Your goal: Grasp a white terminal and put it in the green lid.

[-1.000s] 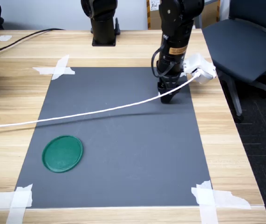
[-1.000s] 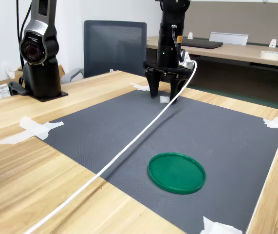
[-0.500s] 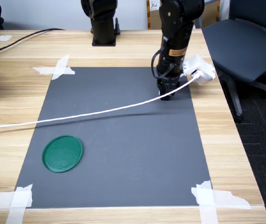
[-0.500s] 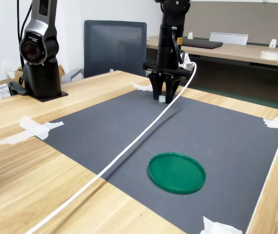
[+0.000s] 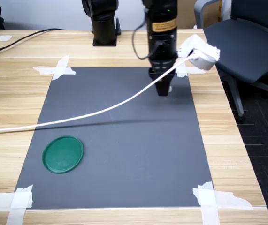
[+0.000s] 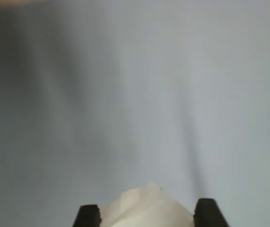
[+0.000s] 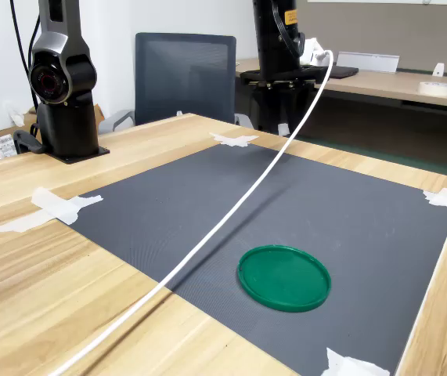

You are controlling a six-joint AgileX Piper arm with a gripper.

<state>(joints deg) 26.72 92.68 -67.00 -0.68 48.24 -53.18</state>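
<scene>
My gripper [image 5: 164, 90] hangs above the far right part of the dark grey mat [image 5: 124, 154] in the first exterior view, raised off the surface. In the wrist view the gripper [image 6: 147, 216] is shut on the white terminal [image 6: 146, 207], a small blocky white piece wedged between the two black fingertips [image 6: 87, 215]. The second exterior view shows the gripper [image 7: 282, 125] high over the mat's far edge. The green lid [image 5: 63, 154] lies flat and empty near the mat's front left corner in the first exterior view, and the green lid [image 7: 284, 277] sits well apart from the gripper.
A white cable [image 5: 91, 112] sags from the wrist camera [image 5: 199, 52] across the mat toward the first exterior view's left. A second black arm base [image 5: 103, 21] stands at the back. White tape strips [image 5: 56, 69] hold the mat corners. An office chair [image 5: 246, 42] stands beside the table.
The gripper shut on the white terminal at the mat and has risen with it, shifting slightly toward the first exterior camera. The cable lifted with the wrist.
</scene>
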